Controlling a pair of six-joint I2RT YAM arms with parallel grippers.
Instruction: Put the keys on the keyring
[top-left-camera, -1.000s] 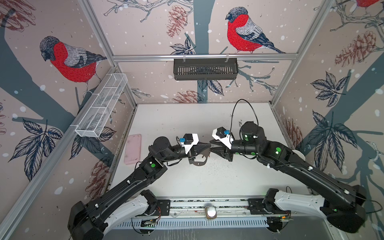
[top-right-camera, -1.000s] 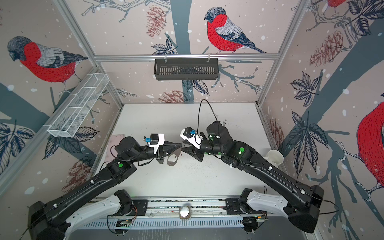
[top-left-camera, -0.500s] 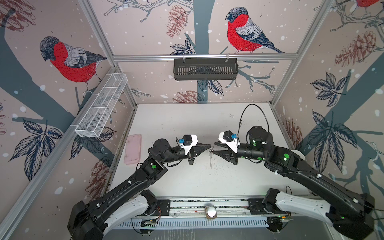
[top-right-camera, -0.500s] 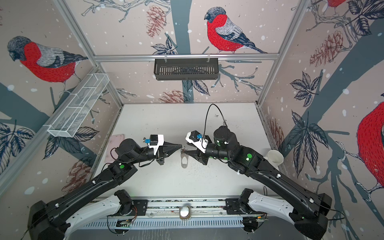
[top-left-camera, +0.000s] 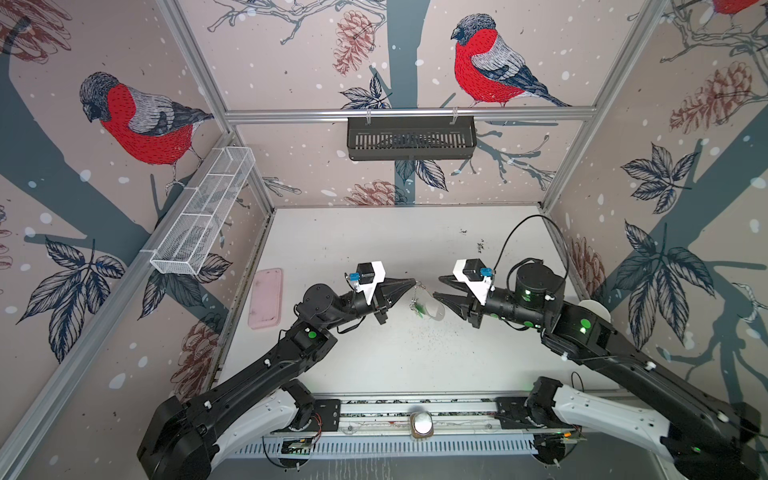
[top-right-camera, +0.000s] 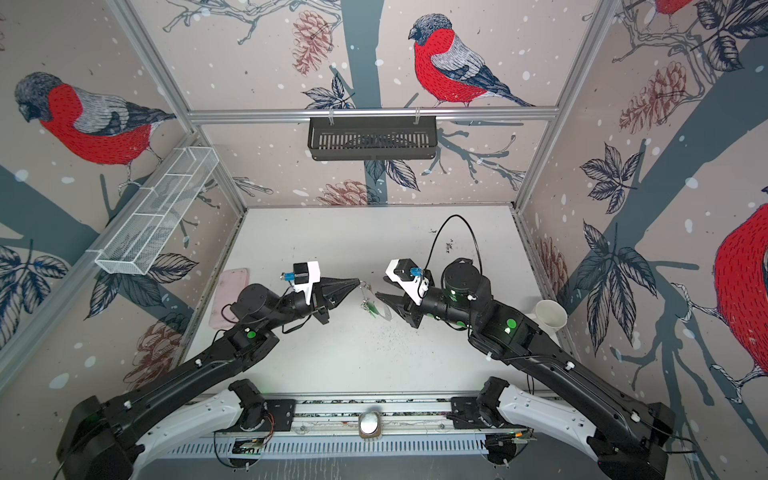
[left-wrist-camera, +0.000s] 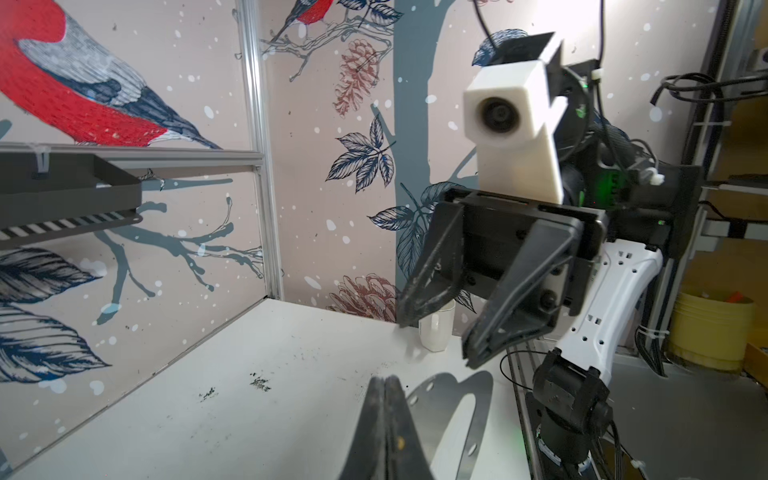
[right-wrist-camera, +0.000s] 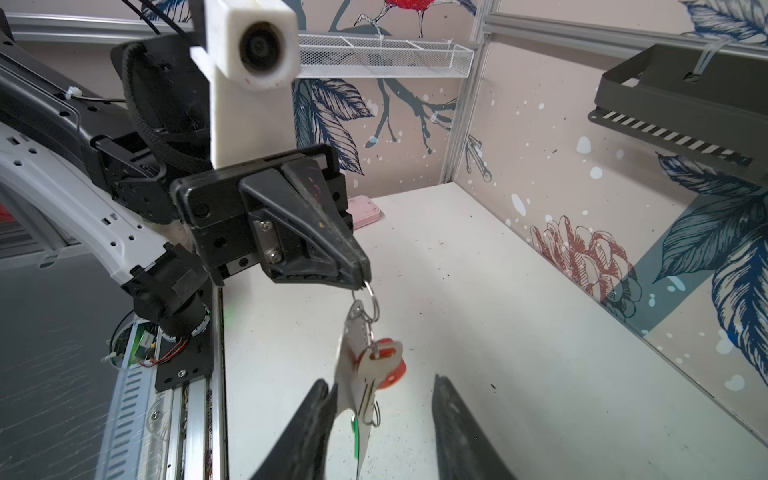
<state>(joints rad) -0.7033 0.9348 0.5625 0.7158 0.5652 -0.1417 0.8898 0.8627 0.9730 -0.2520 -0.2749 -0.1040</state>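
Observation:
My left gripper (top-left-camera: 412, 282) is shut on a small metal ring (right-wrist-camera: 371, 300) at its tip. The keyring (right-wrist-camera: 353, 374), a flat grey plate, hangs from that ring above the table. A silver key with a red-orange tag (right-wrist-camera: 384, 353) hangs on the plate, and a green tag (right-wrist-camera: 355, 432) shows lower down. In both top views the keyring (top-right-camera: 380, 309) dangles between the two grippers. My right gripper (top-left-camera: 437, 287) is open. The plate hangs in front of its fingertips (right-wrist-camera: 316, 415), close to one of them. In the left wrist view the plate (left-wrist-camera: 478, 399) shows past my shut fingertips (left-wrist-camera: 386, 380).
A pink case (top-left-camera: 266, 297) lies at the table's left edge. A white cup (top-right-camera: 550, 315) stands at the right edge behind my right arm. A black basket (top-left-camera: 411, 137) hangs on the back wall and a wire basket (top-left-camera: 203, 212) on the left wall.
My right gripper has drawn back to the right, away from the left gripper. The keyring, held flat between both grippers before, now hangs from the left gripper alone.

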